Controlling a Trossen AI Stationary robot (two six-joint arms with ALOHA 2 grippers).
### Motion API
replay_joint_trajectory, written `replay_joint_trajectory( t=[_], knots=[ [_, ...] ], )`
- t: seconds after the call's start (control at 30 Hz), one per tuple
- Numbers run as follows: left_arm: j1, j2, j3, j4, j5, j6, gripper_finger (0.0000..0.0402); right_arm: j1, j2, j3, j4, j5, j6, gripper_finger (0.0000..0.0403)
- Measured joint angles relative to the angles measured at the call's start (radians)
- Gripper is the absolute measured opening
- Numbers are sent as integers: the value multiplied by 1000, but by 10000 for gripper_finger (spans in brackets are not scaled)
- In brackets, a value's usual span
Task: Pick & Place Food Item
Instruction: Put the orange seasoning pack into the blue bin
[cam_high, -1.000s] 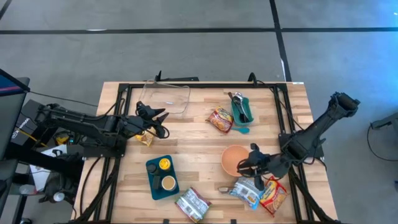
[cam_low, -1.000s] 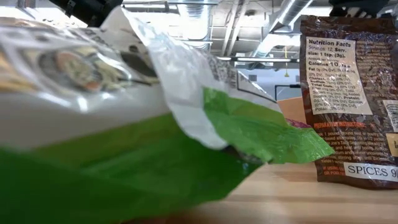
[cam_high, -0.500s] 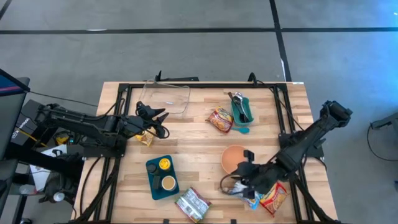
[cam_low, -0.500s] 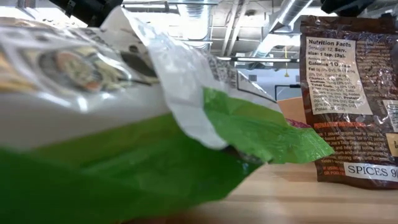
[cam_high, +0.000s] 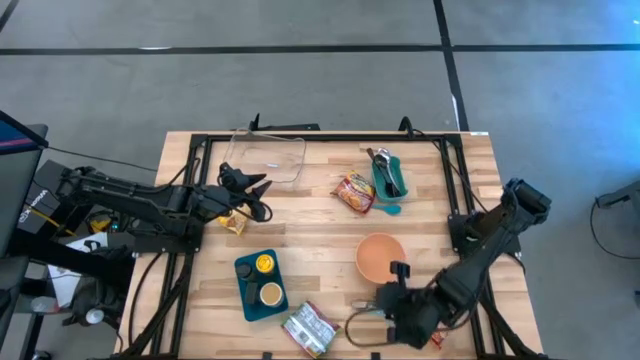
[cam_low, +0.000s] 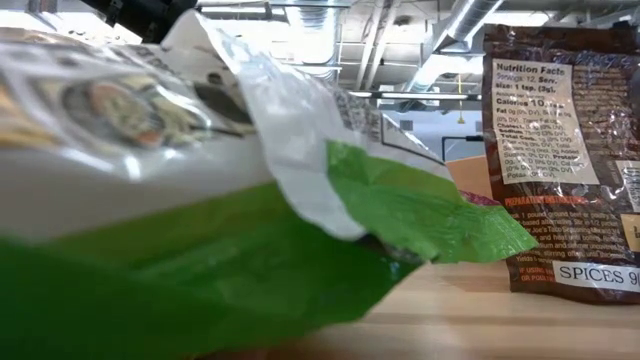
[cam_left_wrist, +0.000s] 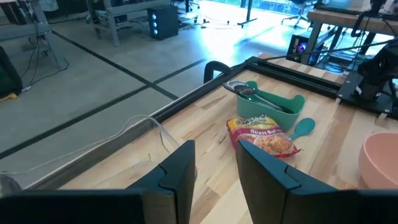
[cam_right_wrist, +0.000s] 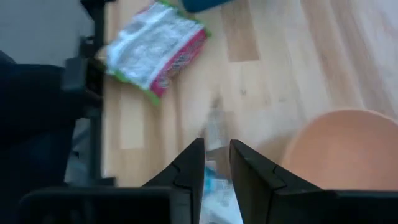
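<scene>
High view, right gripper (cam_high: 372, 322) moved toward front edge

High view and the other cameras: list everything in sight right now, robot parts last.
table: one, light wood, black rails
clear container: one, transparent, far left area
utensil tray: one, teal, far side, right of middle
red-and-yellow packet: one, beside the utensil tray
bowl: one, orange-pink, right of centre
cup tray: one, teal, two filled cups, near left of centre
green-and-white packet: one, near edge
yellow packet: one, small, by the left tool
spice packet: one, brown, upright close to the low camera
left tool: open, empty, left side
right tool: near edge, beside the bowl
</scene>
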Motion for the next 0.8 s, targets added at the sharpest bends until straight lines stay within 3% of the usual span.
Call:
replay_joint_trajectory(
  t=[0.27,0.63,0.8],
  knots=[
    [0,0,0,23,0,0,112,17,50,37,-112,-30,26,70],
    [0,0,0,23,0,0,112,-14,-9,37,-154,-110,-3,70],
    [0,0,0,22,0,0,112,-30,-2,36,-152,-111,-33,90]
  ],
)
